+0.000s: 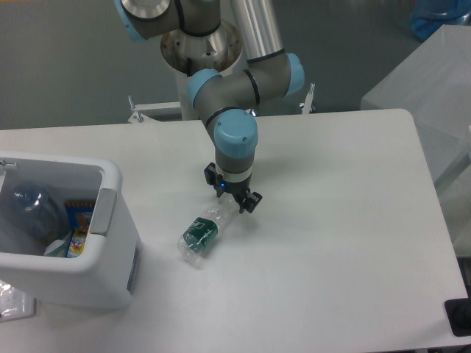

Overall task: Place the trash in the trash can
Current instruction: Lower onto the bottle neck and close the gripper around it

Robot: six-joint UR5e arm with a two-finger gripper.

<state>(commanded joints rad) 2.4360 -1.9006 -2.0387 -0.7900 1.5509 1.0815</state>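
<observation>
Where the white surface point(331, 243) lies open toward its middle, a clear plastic bottle with a green label point(204, 233) rests on its side, slanted, its narrow neck end pointing up toward the far edge and its base toward the near edge. The bottle sits on the left half of the surface, a short way in from the near-left corner.

Tool point(232, 195): black, two-fingered, pointing down at the bottle's neck end. The fingers stand slightly apart on either side of the neck; whether they press on the plastic cannot be told from this view. A small blue light shows on the tool body. Above it, the grey and light-blue arm point(235, 88) bends down from a round base at the far edge.

White boxy plastic trash can with rounded corners point(110, 243): stands at the near-left corner of the surface, near the bottle but apart from it, with a grey panel on the side facing the bottle. Its top is open.

Contents of the can: a blue foil snack bag with yellow-red print point(79, 224) standing against the right inner wall; a second clear, crumpled plastic bottle point(29, 209) lying to the left of the bag.

A clear plastic scrap point(15, 303) shows at the near-left edge, beside the can's base.
</observation>
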